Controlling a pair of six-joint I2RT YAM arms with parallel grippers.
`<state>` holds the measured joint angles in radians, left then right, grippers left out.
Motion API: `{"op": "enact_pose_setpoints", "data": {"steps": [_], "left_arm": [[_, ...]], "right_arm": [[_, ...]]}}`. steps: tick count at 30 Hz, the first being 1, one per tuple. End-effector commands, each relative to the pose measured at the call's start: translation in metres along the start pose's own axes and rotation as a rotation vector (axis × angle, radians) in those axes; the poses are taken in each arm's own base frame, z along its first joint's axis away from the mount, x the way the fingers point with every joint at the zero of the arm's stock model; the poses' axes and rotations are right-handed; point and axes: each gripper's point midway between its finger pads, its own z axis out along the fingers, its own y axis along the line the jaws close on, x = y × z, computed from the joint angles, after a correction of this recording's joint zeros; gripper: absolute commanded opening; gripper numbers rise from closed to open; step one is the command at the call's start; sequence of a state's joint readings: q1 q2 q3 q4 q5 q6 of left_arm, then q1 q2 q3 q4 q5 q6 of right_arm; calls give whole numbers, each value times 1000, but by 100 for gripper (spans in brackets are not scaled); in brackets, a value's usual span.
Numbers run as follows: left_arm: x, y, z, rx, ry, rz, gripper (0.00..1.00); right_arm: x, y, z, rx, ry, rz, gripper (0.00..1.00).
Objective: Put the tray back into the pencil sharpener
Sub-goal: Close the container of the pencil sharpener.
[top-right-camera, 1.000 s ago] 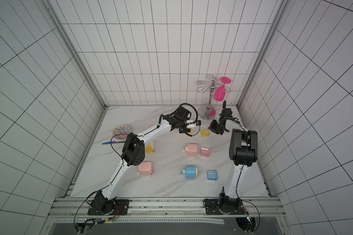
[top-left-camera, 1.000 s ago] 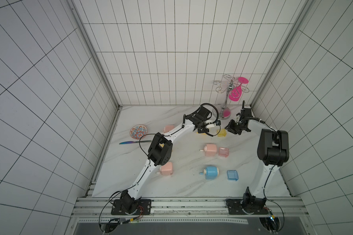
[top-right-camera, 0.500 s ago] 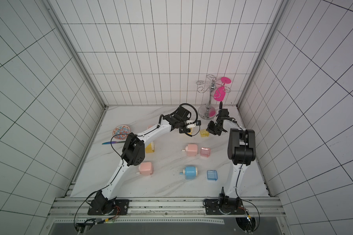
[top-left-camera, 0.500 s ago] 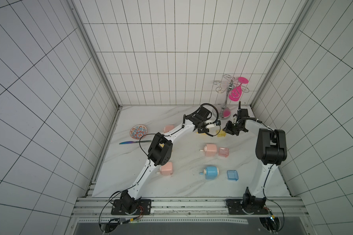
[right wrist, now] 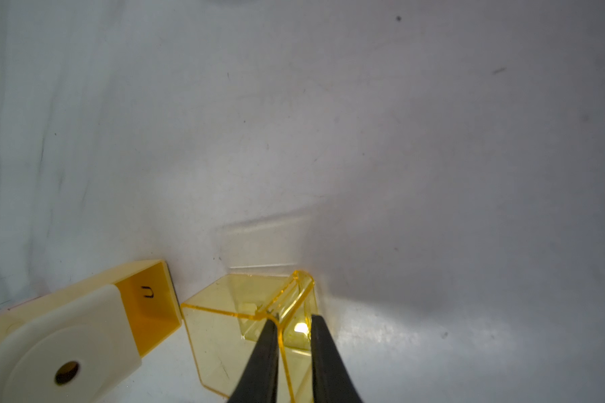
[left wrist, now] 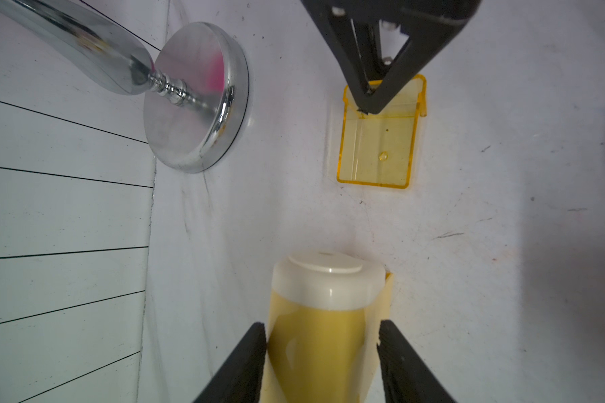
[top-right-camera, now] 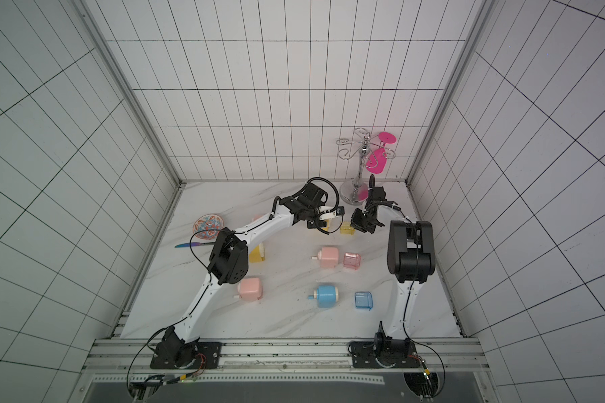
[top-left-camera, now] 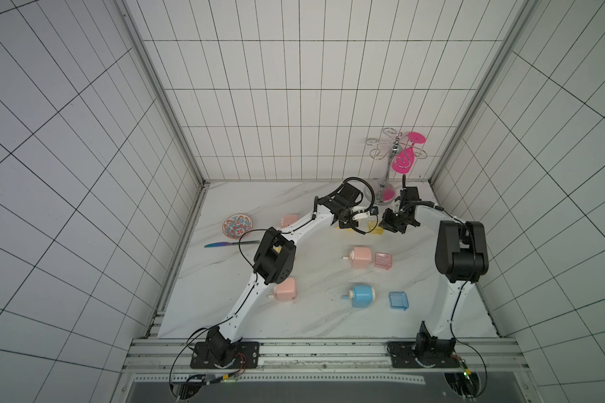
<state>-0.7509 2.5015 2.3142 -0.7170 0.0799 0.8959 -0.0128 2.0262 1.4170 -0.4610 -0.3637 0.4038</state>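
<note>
Item: yellow sharpener, on the surface, clamped in my left jaws.
Item: yellow tray, end wall between my near-closed right jaws; whether they pinch it, I cannot tell.

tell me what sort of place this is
Probably a robot lab test cell, not a home: tiled walls box in a marble-look tabletop, two arms stand bolted to a metal rail, and pencil sharpeners lie beside their pulled-out trays.
</note>
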Motion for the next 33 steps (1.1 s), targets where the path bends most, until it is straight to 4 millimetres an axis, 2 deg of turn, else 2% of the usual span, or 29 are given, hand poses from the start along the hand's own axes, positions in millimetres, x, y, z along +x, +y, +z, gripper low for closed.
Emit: {"op": "enact_pose_setpoints", "data": {"steps": [1,13,23,33], "left_arm": [[-5,1,-6,4,-20,17,55],[-1,5,-8,-2,-20,12,55],[-1,5,-7,0,-21,10,55],[1,5,-6,1,-18,9,55]], "right_arm": [[-6,8,-3,21,-15,8,19],[-10,25,2,6,-15,-32,19],[-7,21,11,42,10,-36,18],[-6,29,14,36,17,-67,15]]}}
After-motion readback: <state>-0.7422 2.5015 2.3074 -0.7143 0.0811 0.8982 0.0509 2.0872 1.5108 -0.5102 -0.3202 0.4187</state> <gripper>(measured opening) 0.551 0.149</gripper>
